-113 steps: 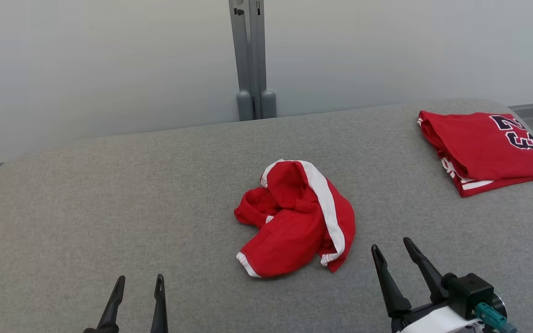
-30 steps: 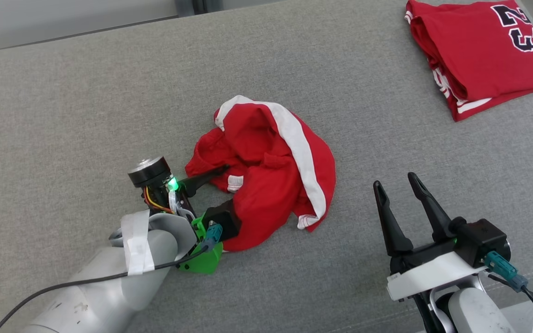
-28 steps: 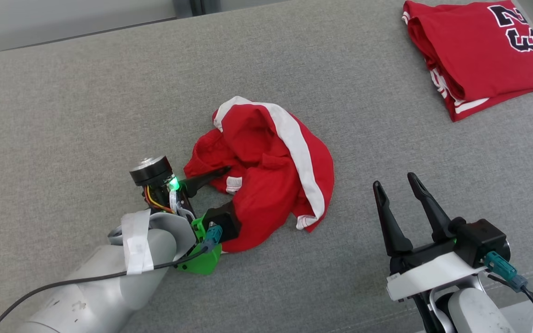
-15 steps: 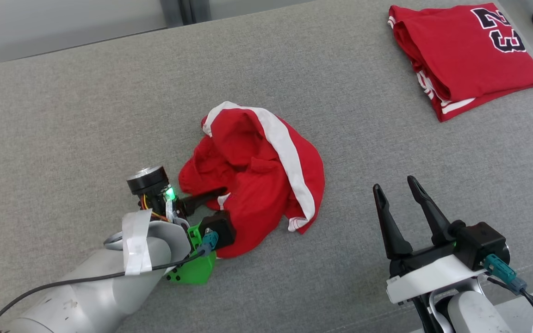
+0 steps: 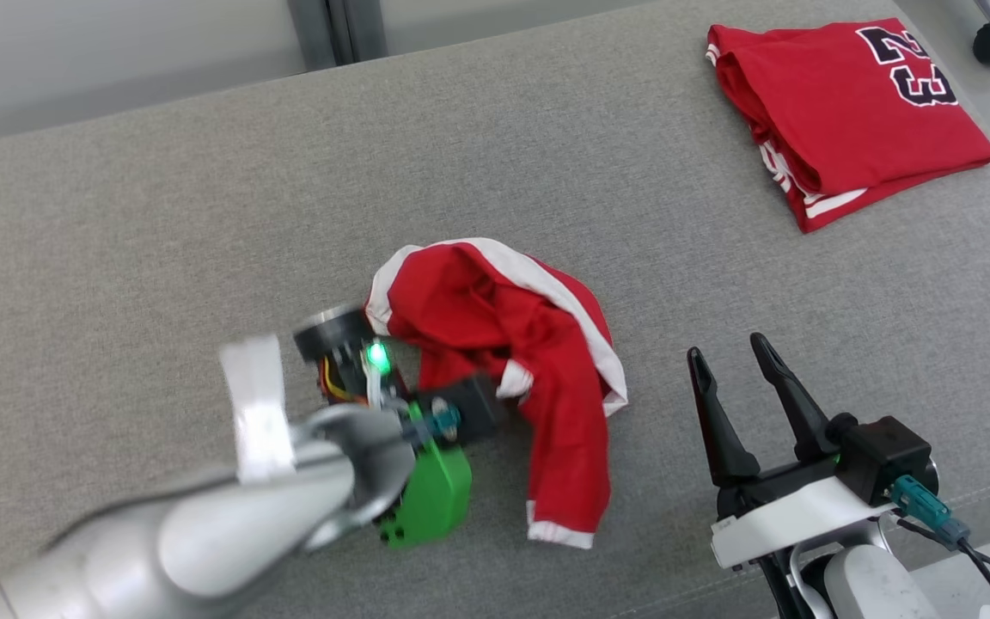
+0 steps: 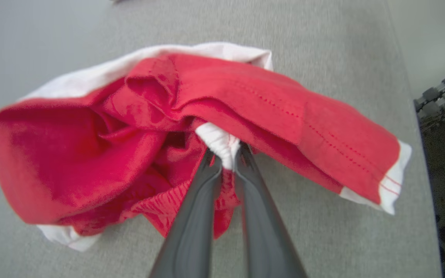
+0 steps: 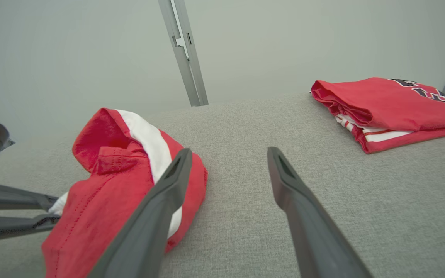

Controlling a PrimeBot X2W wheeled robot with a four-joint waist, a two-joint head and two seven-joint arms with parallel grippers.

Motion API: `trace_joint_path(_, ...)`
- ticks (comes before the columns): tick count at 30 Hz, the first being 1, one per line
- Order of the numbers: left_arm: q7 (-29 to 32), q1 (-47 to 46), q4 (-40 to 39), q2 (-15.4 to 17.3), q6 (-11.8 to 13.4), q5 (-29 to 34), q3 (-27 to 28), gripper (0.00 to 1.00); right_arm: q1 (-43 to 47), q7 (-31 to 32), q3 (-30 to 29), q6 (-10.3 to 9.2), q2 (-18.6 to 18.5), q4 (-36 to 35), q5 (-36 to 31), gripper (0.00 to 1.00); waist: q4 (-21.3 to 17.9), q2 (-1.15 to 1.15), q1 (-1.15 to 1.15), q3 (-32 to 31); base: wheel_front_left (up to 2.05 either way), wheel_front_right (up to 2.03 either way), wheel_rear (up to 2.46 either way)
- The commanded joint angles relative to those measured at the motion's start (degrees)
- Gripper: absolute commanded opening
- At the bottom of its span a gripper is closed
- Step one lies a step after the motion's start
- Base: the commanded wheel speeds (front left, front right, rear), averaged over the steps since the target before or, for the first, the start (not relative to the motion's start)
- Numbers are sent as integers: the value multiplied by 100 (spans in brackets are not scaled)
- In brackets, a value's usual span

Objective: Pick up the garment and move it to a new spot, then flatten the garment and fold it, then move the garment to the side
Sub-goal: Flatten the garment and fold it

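The left tool [image 5: 504, 397] holds the red garment [image 5: 478, 301]; right tool [image 5: 725, 346] open nearby.

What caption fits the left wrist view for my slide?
Close-up: left hand shut on a white fold of the crumpled red-and-white fabric garment.

There's a folded red jersey [image 5: 847, 112] with a dark 23 on it lying well ahead of the right pincer [image 5: 725, 346], off to its right, on the grey padded table [image 5: 203, 215]. A metal post [image 5: 336, 30] is standing far ahead to the pincer's left, behind the table. A caster wheel [image 5: 989, 43] is peeking in just past the jersey.
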Motion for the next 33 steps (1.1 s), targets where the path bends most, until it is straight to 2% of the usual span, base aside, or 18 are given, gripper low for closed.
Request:
trace_joint_path(1,118,-533,-411,264,18,-550,74,0,17,-12,8,-3,17,16,23,100,-30,0,0,-51,0,0,0)
trace_joint_path(5,350,-1484,-1166,648,17,-1851,321,0,29,-12,47,-3,74,36,44,100,-123,0,0,-121,0,0,0)
trace_joint_path(10,441,-1983,-968,770,17,-2526,623,0,90,-12,47,-3,111,49,85,100,-277,0,0,-174,0,0,0)
trace_joint_path(14,429,-1467,-441,693,140,-3277,806,0,124,-12,31,-3,133,40,103,100,-353,0,0,-197,0,0,0)
trace_joint_path(18,266,-946,-59,875,268,-3621,857,0,147,-12,-27,-3,142,41,88,100,-330,0,0,-194,0,0,0)
trace_joint_path(23,-141,-246,-28,1131,395,-3973,983,0,285,-12,47,-3,115,299,230,100,-127,0,0,-212,0,0,0)
trace_joint_path(33,-745,576,-462,1561,533,-4421,1232,0,141,-12,456,-2,-199,1235,1488,100,452,0,0,-247,0,0,0)
